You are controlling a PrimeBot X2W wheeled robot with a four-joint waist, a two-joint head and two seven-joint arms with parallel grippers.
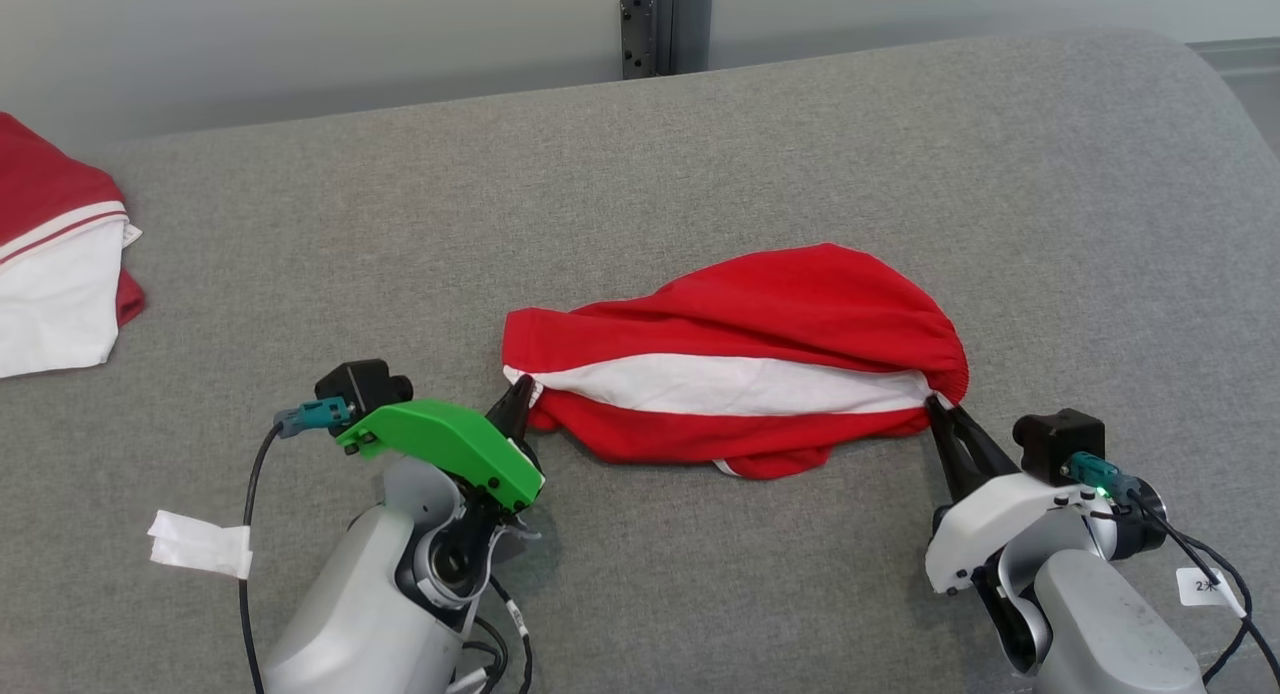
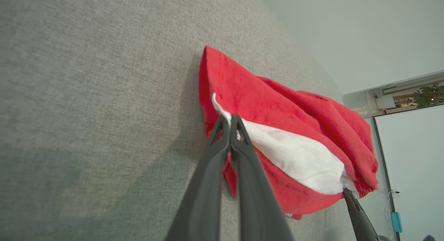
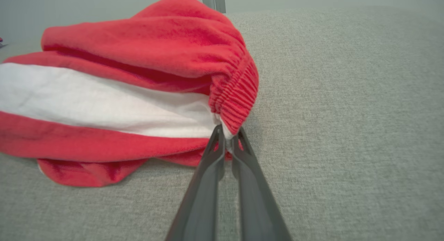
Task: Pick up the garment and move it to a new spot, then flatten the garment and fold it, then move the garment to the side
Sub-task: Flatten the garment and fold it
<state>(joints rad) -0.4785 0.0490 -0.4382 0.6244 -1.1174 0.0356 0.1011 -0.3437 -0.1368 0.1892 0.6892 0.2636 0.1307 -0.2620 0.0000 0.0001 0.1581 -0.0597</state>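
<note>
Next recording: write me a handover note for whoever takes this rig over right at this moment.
Left gripper: shut on the garment, at its left end by the white stripe.
Right gripper: shut on the garment at the gathered elastic end on the right.
Garment: lies bunched on the grey surface, stretched between the two grippers. A second red-and-white garment lies at the far left.
Done: both ends gripped. Whether it has been moved to its new spot cannot be told.
Left: flatten, fold, move to the side.
</note>
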